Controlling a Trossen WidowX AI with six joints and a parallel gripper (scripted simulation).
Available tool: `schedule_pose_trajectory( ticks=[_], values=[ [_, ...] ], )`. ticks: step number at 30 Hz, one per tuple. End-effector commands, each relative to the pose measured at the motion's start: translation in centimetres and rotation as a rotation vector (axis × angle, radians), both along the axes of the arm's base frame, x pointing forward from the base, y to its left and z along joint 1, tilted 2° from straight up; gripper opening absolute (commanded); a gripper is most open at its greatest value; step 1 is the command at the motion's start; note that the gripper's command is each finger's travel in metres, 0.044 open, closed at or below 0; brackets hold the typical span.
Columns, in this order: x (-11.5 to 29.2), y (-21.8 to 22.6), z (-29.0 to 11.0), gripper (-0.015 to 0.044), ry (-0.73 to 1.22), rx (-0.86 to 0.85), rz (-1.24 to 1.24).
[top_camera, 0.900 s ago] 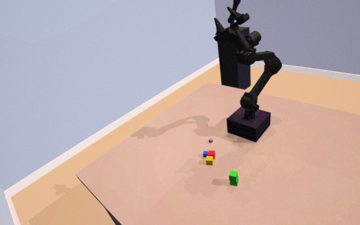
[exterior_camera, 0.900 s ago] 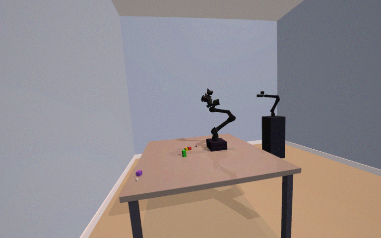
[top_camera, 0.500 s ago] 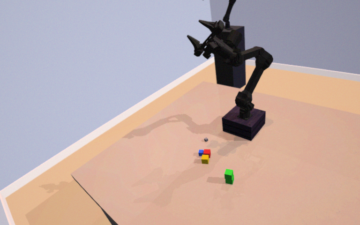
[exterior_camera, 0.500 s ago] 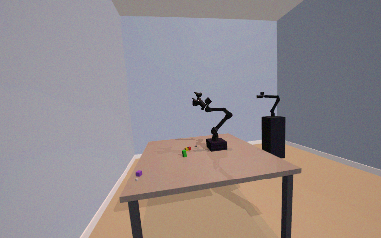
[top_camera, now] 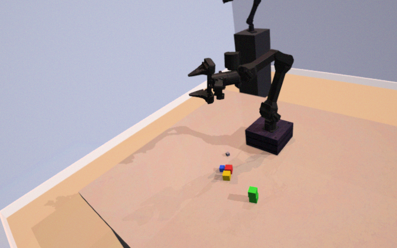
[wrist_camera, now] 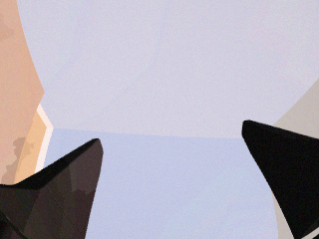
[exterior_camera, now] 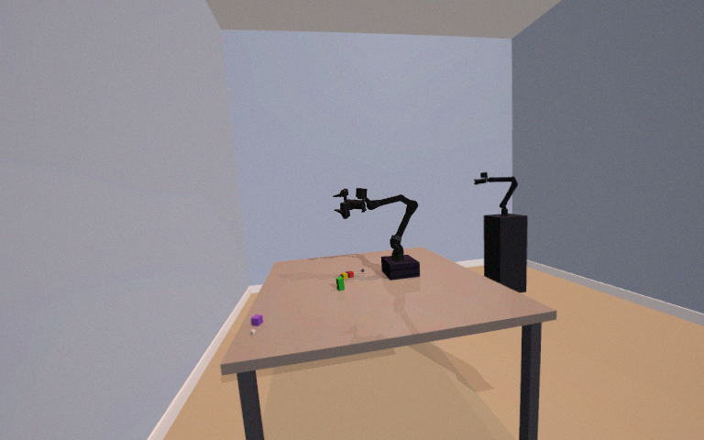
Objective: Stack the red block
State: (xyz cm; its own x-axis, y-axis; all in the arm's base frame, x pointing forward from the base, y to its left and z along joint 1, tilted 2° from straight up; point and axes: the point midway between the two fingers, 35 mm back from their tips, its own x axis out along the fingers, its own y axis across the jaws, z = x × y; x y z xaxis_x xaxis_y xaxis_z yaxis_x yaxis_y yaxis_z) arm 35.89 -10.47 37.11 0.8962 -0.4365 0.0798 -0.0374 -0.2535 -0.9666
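Observation:
The red block (top_camera: 228, 168) (exterior_camera: 350, 273) sits on the table, touching a blue block (top_camera: 222, 168) and a yellow block (top_camera: 226, 175) (exterior_camera: 343, 275). The green tower (top_camera: 253, 194) (exterior_camera: 339, 283), two green blocks high, stands upright a little nearer the table's front. My gripper (top_camera: 195, 84) (exterior_camera: 339, 203) (wrist_camera: 173, 137) is open and empty. It hangs high above the table, pointing sideways toward the wall, far from the blocks. The wrist view shows the two fingertips against the wall, with part of the table and floor at the left.
A tiny grey cube (top_camera: 227, 153) (exterior_camera: 361, 269) lies between the blocks and the arm's base (top_camera: 269, 136) (exterior_camera: 400, 267). A purple block (exterior_camera: 256, 319) and a small white cube (exterior_camera: 253, 332) lie near the table's left edge. A black pedestal (top_camera: 254, 61) (exterior_camera: 505, 249) with a camera arm stands behind the table.

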Motion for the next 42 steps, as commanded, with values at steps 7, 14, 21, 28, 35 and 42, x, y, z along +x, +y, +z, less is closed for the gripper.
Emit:
schedule_pose_trajectory(
  ticks=[7,14,21,28,35,42],
  values=[
    [3.9,1.3,-13.1,0.044,0.37,0.438,0.041],
    [2.9,3.0,-22.0,0.044,0.639,0.759,-0.061],
    [-0.6,4.6,-29.4,0.044,0.905,1.051,-0.286],
    [-4.5,6.5,-33.7,0.044,1.107,1.251,-0.571],
    [-4.7,6.8,-34.0,0.044,1.123,1.265,-0.598],
    [-4.7,6.8,-38.0,0.044,1.123,1.265,-0.598]
  ],
)
